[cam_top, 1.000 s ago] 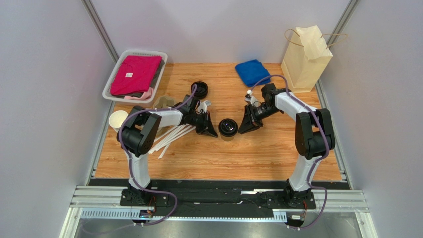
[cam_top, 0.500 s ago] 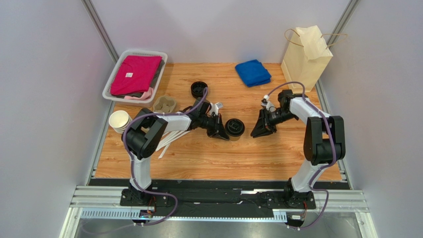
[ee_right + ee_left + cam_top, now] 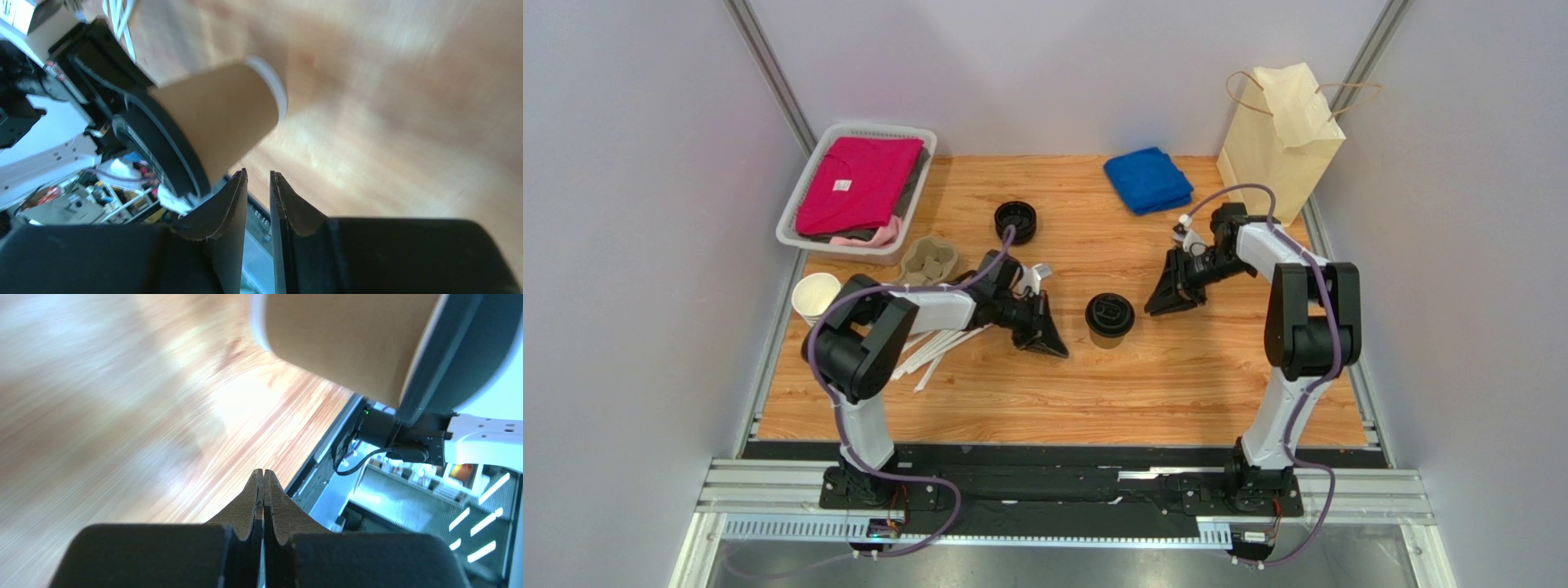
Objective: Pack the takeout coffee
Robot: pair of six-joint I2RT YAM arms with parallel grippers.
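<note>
Standing upright mid-frame on the bench (image 3: pixel 1075 404), the takeout coffee (image 3: pixel 1109 315) is flanked by the left end effector (image 3: pixel 1051 343), pinched shut and empty, and the right end effector (image 3: pixel 1158 303), narrowly parted, gripping nothing. Black lids (image 3: pixel 1015 222) and a blue cloth (image 3: pixel 1147 179) lie above, with a paper bag (image 3: pixel 1284 141) at upper right.

No readable text, white tag (image 3: pixel 841 185) on pink shirt (image 3: pixel 867 178), seemingly too small

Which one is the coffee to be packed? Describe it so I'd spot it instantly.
Look at the middle of the wooden table, between the left gripper and the right gripper. The takeout coffee stands there alone: a tan paper cup wearing a black lid, unlike the lidless cup at the left edge and the loose black lids farther back.
</note>
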